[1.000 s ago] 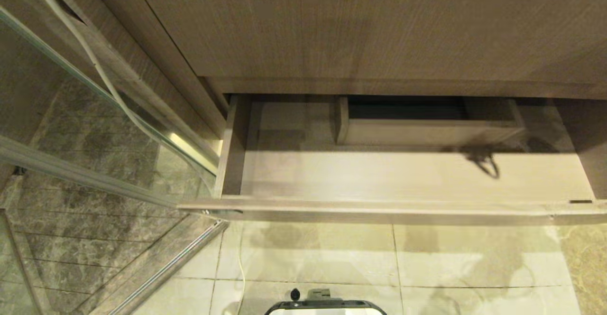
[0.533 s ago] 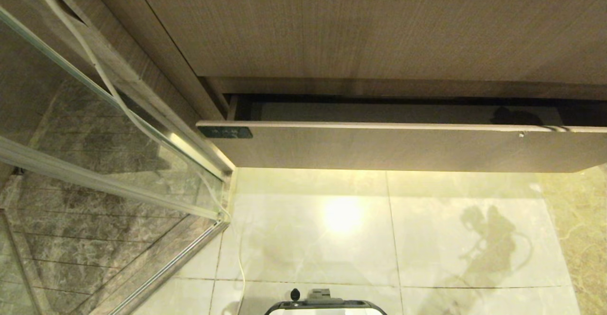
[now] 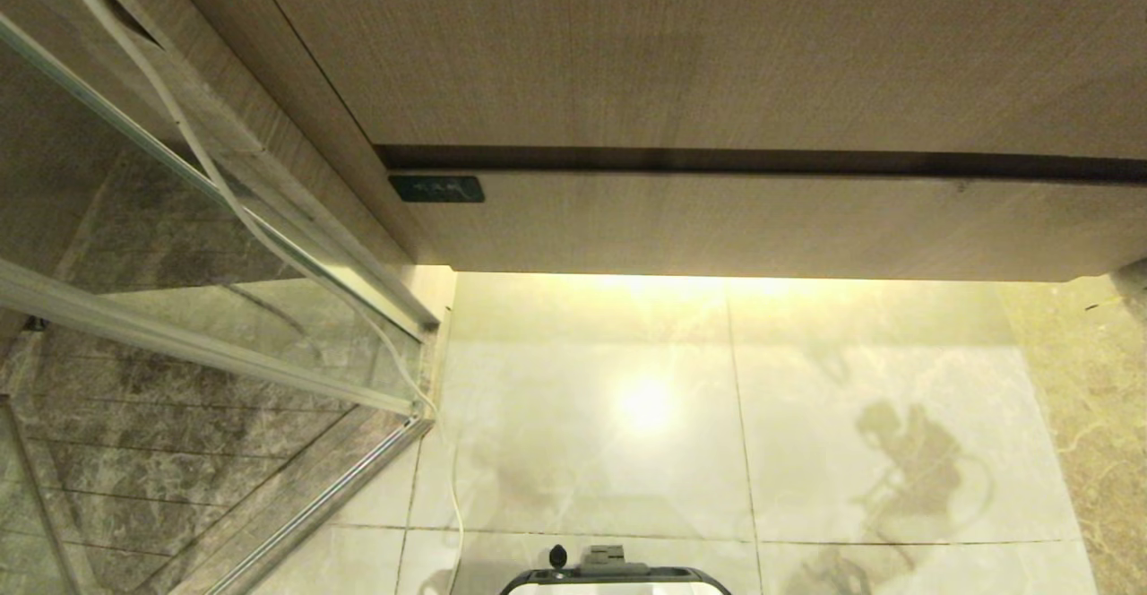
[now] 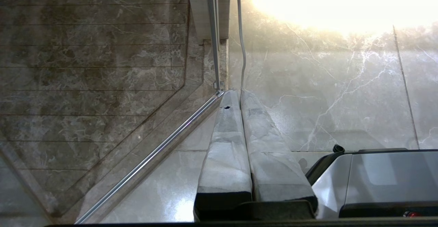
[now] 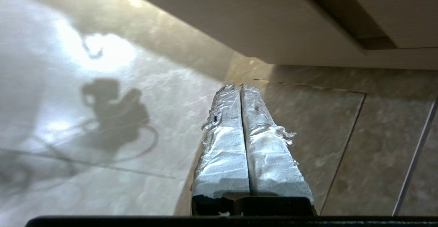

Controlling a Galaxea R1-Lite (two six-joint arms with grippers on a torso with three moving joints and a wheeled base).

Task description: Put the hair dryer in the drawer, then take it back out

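Across the far side of the head view runs the wood-grain vanity [image 3: 672, 48], the largest thing in sight, and under it the drawer [image 3: 762, 223] sits pushed in, its flat handleless front nearly flush and only a thin dark gap along its top edge; a small dark label [image 3: 436, 188] marks its far-left corner. Near the robot spreads the pale tiled floor [image 3: 627, 487], glossy, with a bright glare spot at its centre and an arm-shaped shadow to the right. On the left stands the glass shower partition [image 3: 179, 245] with its metal frame, dark marble tile behind it, and a thin pale cord [image 3: 206, 160] trailing down along it to the floor. The robot's base edge [image 3: 614, 577] shows at the near middle. The hair dryer is visible in no view, so where it lies relative to either claw cannot be told. The right claw [image 5: 240, 87] hangs over the floor on the near side of the drawer front, its wrapped fingers [image 5: 222, 141] pressed together on nothing. The left claw [image 4: 236, 92] is parked low beside the base, pointing at the floor by the shower frame's corner, fingers likewise pressed together and empty.
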